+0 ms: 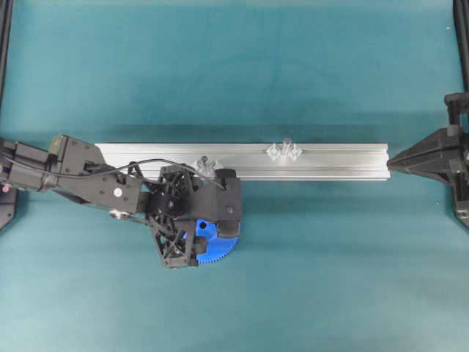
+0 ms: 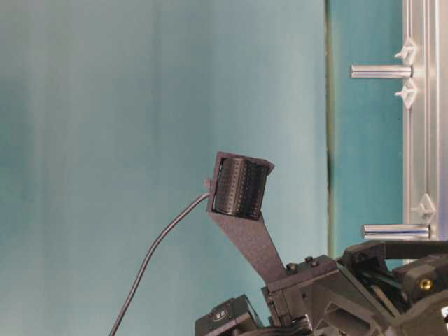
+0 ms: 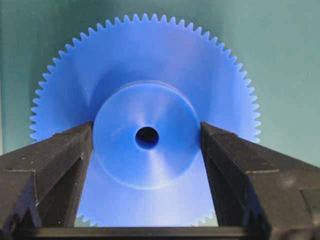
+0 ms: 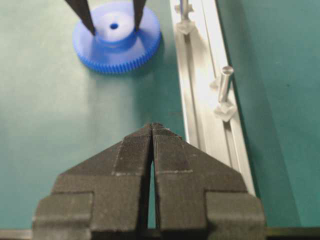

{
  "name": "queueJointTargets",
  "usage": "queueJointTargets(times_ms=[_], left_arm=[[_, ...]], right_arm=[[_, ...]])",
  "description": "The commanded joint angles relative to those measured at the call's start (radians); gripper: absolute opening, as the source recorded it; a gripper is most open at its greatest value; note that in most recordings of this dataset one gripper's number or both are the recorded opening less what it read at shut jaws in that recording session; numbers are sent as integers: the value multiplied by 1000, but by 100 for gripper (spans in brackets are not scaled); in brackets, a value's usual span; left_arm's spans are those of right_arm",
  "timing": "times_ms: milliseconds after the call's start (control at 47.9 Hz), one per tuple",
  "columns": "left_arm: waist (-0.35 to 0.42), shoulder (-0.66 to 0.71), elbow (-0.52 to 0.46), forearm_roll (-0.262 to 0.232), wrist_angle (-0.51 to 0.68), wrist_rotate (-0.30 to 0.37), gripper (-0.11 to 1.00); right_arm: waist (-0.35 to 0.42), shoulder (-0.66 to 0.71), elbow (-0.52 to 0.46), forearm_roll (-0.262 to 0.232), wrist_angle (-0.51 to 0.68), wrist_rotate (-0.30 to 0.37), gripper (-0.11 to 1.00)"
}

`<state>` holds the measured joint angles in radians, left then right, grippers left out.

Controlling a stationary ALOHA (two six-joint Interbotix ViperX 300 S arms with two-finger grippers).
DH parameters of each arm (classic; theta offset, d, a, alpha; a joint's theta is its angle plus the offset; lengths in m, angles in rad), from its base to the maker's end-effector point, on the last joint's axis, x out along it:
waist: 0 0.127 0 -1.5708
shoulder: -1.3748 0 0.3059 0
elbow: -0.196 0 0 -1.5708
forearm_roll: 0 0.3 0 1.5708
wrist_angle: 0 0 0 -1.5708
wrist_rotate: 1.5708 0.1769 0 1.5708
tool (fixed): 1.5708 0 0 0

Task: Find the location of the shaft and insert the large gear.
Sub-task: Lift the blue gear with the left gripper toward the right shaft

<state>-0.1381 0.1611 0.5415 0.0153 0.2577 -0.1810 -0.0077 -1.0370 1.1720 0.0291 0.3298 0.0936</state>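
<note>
The large gear (image 3: 145, 75), a bright blue toothed disc with a raised hub, lies flat on the teal table beside the rail. In the left wrist view my left gripper (image 3: 146, 135) points down at a slant over it, and both fingers (image 3: 65, 150) touch opposite sides of the hub. The right wrist view shows the gear (image 4: 116, 45) with the two finger tips against the hub. One shaft (image 1: 285, 147) stands on the rail's far groove. A second shaft (image 1: 205, 164) stands next to my left gripper (image 1: 214, 233). My right gripper (image 4: 152, 126) is shut on nothing, off the rail's right end.
The long grooved aluminium rail (image 1: 337, 161) runs left to right across the table's middle, with both pins (image 2: 381, 71) (image 2: 395, 231) sticking up from it. My left arm (image 1: 88, 176) lies over the rail's left end. Black frame posts (image 1: 6, 44) stand at the table's sides.
</note>
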Motion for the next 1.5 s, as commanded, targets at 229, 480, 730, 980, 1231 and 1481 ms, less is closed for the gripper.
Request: queueJointTargets(times_ms=[229, 480, 730, 980, 1231, 1481], left_arm=[[3, -8, -32, 2, -5, 2, 73], [5, -15, -46, 2, -15, 6, 73], [6, -69, -54, 3, -15, 14, 73], [6, -117, -72, 3, -14, 37, 73], [21, -137, -117, 3, 11, 100, 73], [58, -156, -155, 3, 20, 193, 73]], right_arm=[[-3, -14, -5, 0, -5, 9, 2], [-3, -23, -3, 0, 8, 9, 2], [-3, -29, -3, 2, 18, 9, 2], [-8, -29, -2, 0, 18, 9, 2], [-12, -31, -3, 0, 18, 9, 2], [-12, -32, -2, 0, 18, 9, 2]])
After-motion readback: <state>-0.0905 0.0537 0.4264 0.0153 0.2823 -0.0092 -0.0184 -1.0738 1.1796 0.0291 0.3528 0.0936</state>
